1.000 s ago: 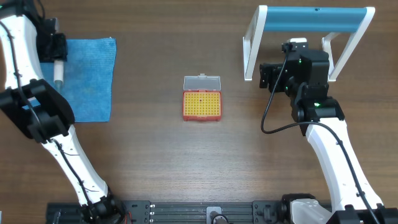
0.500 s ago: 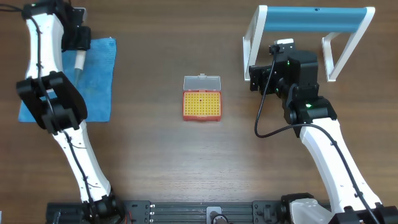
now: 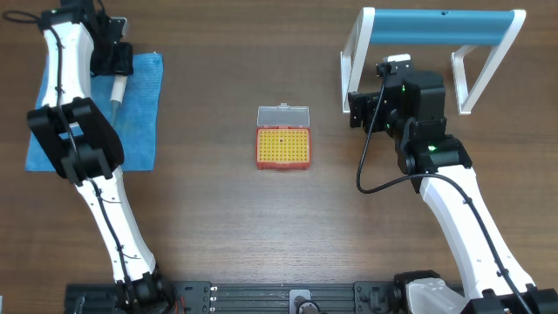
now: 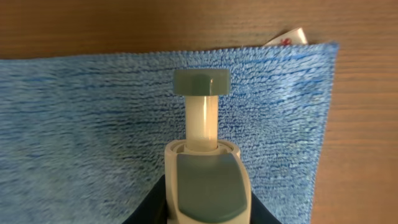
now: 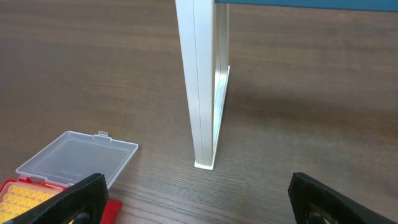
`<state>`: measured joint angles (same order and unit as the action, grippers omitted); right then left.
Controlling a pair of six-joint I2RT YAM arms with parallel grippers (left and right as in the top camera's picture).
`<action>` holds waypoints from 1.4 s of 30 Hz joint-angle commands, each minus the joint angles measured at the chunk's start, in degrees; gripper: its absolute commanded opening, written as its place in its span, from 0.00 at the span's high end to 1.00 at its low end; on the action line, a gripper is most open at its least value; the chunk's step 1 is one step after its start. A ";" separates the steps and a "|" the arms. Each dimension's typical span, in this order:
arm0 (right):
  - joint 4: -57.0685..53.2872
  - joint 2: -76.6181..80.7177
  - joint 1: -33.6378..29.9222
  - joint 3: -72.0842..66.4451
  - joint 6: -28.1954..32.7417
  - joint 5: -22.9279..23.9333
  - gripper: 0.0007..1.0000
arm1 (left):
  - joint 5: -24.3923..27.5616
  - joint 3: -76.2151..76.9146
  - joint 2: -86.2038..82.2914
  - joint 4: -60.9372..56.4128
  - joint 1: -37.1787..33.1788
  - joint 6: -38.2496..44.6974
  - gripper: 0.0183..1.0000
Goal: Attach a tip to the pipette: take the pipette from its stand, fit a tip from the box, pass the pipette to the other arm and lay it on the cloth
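My left gripper is over the far part of the blue cloth, shut on the pipette. In the left wrist view the pipette sticks out from between my dark fingers, its grey plunger cap above the cloth; I cannot tell whether it touches. The orange tip box sits mid-table with its clear lid open. My right gripper stands open and empty by the stand's white left leg. In its own view the gripper faces that leg and the tip box.
The stand's blue top bar spans the back right on white legs. Brown tabletop lies bare between the cloth and the tip box and in front of the box. A white tag pokes out at the cloth's corner.
My left gripper has carried the pipette from the cloth's left edge rightward and farther back over the cloth. The right gripper shifted slightly left, then stayed put.
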<state>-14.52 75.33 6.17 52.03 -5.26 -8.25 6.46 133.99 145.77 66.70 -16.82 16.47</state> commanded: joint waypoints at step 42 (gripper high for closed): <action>1.49 -0.09 0.39 0.39 0.44 -0.33 0.05 | 7.50 0.11 -19.21 8.48 4.33 0.37 0.00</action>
<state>-13.28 75.33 6.17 52.03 -5.26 -8.25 12.56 133.64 136.33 73.56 -13.96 16.67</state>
